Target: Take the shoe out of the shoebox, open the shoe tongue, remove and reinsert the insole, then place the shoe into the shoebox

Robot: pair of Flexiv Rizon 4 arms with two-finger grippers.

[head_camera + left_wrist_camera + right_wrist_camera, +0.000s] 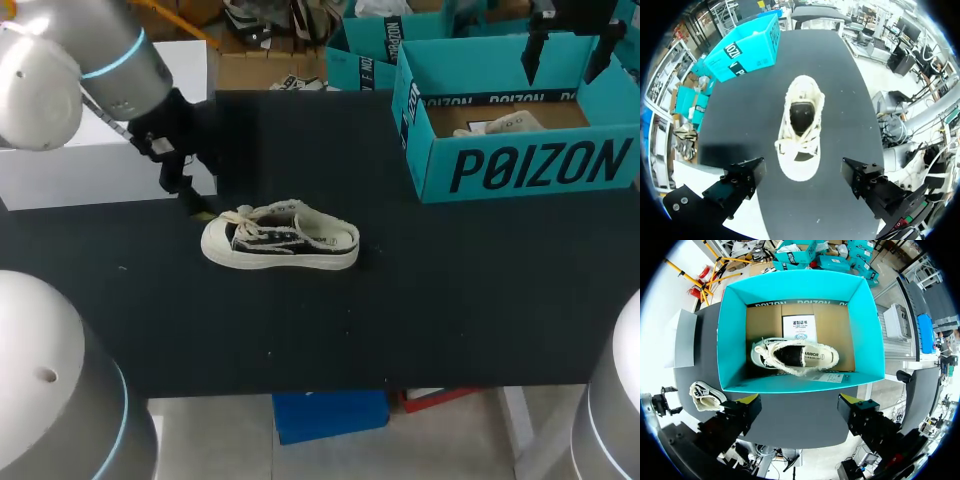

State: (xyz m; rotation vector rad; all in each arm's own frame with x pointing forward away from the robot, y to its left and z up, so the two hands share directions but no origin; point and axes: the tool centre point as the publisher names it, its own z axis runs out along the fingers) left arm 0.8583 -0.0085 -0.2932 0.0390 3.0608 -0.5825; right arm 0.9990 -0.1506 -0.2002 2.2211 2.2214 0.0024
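Observation:
A cream-and-black low shoe [280,238] lies on its sole on the black table [450,300], toe toward my left arm. My left gripper [193,203] hangs open just off the toe. In the left wrist view the shoe [801,125] stretches away ahead of the gripper [805,176], its toe between the wide-apart fingers without touching them. The teal shoebox [520,165] stands at the back right, open, with a second shoe [795,356] lying inside on brown card. My right gripper [570,55] hovers open above the box, empty [800,410].
A white box [100,160] stands at the table's back left, right behind my left arm. More teal boxes [365,50] sit behind the table's far edge. A paper card [798,326] lies in the shoebox beside the second shoe.

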